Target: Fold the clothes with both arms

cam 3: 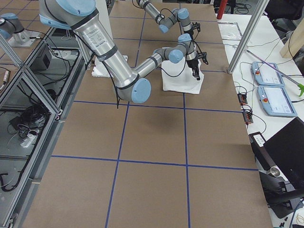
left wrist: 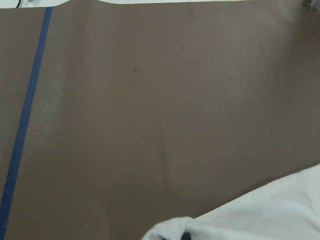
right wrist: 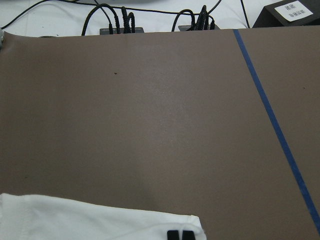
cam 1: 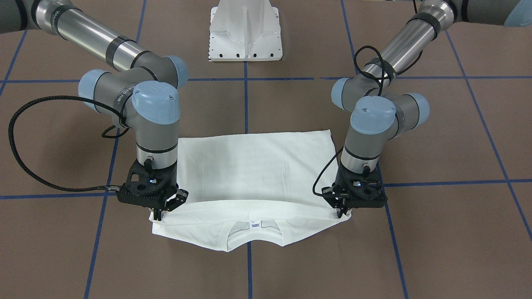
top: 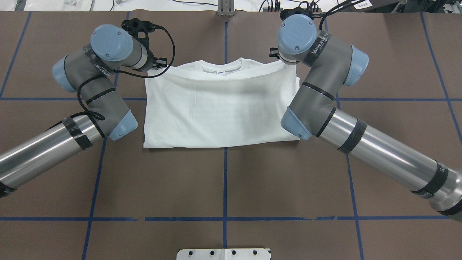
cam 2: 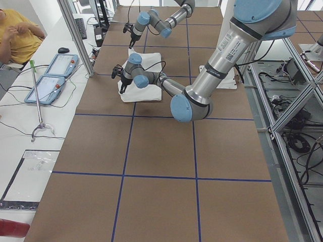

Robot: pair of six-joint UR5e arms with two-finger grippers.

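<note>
Print on the neck label of the T-shirt was too small to read. From overhead, wrist joints hid the left gripper and right gripper. The pedestal was cut off at 6 o'clock.

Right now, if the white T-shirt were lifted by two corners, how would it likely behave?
Probably floppy: the T-shirt lies flat in folded layers, and its edge bunches at the left tool. Likely light, being thin cloth with soft creases. Pushed, it would probably wrinkle rather than slide whole.
</note>
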